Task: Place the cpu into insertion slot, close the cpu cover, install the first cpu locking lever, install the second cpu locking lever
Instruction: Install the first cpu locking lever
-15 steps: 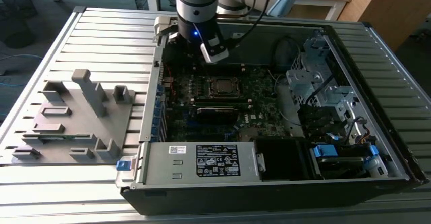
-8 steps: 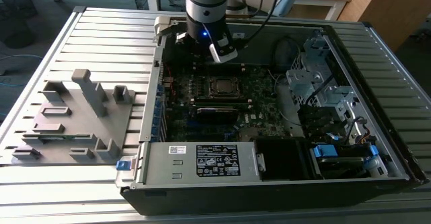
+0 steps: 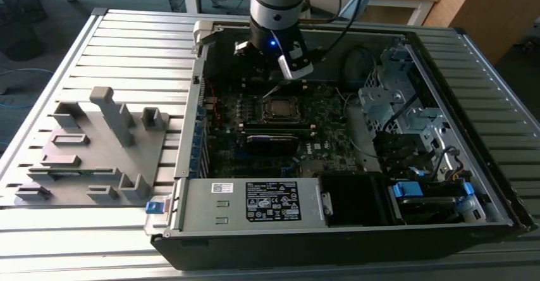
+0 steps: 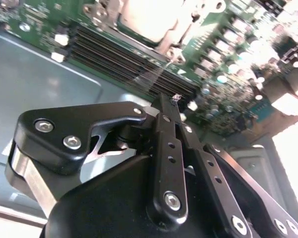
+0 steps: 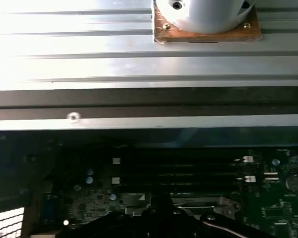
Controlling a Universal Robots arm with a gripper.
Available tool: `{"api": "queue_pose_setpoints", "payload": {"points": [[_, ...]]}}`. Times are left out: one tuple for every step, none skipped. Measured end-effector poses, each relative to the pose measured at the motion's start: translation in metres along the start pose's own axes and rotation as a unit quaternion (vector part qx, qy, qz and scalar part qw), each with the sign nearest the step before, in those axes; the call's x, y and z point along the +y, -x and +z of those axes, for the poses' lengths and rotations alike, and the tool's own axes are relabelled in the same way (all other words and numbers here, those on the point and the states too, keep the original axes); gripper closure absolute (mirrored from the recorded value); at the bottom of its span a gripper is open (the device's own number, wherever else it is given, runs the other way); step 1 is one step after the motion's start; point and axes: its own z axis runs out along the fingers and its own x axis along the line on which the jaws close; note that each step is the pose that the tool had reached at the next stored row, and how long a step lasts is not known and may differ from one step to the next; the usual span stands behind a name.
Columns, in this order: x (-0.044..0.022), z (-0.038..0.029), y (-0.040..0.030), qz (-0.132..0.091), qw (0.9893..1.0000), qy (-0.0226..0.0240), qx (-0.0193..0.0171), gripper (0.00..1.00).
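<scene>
Exterior view, centre of frame: can see the cpu [image 3: 280, 108] seated flat on the motherboard [image 3: 227, 161]. Looks like clenched jaws on the gripper [image 4: 175, 100] in the second wrist view, nothing visible between, hovering close over the motherboard. Guessing light, stiff, fragile: edges only. Hemmed by case walls [image 3: 196, 85] on every side; open room straight up.

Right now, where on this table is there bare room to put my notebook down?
The slatted table is bare beyond the grey fixture, at the exterior view's upper left, and along the front strip. Inside the computer case it is crowded.
</scene>
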Motion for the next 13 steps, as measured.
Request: {"api": "queue_pose_setpoints", "payload": {"points": [[0.0001,0.0,0.0023,0.0,1.0,0.0,0.0,0.9],[0.0001,0.0,0.0038,0.0,1.0,0.0,0.0,0.9],[0.0001,0.0,0.004,0.0,1.0,0.0,0.0001,0.9],[0.0001,0.0,0.0041,0.0,1.0,0.0,0.0,0.9],[0.0001,0.0,0.0041,0.0,1.0,0.0,0.0,0.9],[0.0001,0.0,0.0041,0.0,1.0,0.0001,0.0,0.9],[0.0001,0.0,0.0041,0.0,1.0,0.0,0.0,0.9],[0.0002,0.0,0.0042,0.0,1.0,0.0,0.0,0.9],[0.0002,0.0,0.0042,0.0,1.0,0.0,0.0,0.9],[0.0001,0.0,0.0045,0.0,1.0,0.0,0.0,0.9],[0.0002,0.0001,0.0053,0.0,1.0,0.0001,0.0,0.9],[0.0003,0.0002,0.0067,0.0,1.0,0.0,0.0001,0.9],[0.0003,0.0002,0.0083,0.0,1.0,0.0,0.0001,0.9]]}}
